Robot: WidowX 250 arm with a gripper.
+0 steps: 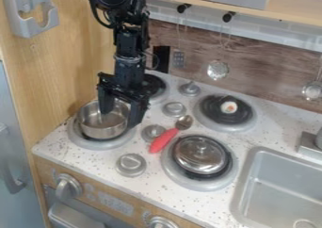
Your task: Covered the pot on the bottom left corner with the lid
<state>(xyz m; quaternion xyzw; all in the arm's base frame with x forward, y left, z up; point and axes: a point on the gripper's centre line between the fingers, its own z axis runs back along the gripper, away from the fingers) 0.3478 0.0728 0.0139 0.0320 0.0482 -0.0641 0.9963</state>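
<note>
Spoon [164,140] obstacle between pot [102,131] and lid [196,159]

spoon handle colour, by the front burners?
Red spoon handle, seen best in the camera view.

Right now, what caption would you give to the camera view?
Open fingers at the uncovered pot, the lid on another burner.

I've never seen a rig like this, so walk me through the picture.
A fixed camera looks down at a slant on a toy stove. The black machine is a robot arm. Its gripper, a two-fingered hand, is at a metal pot, front left. The fingers stand apart, so it seems to grip nothing; whether they touch the pot I can't tell. A metal lid sits on the front right burner, with a red-handled spoon beside it.
</note>
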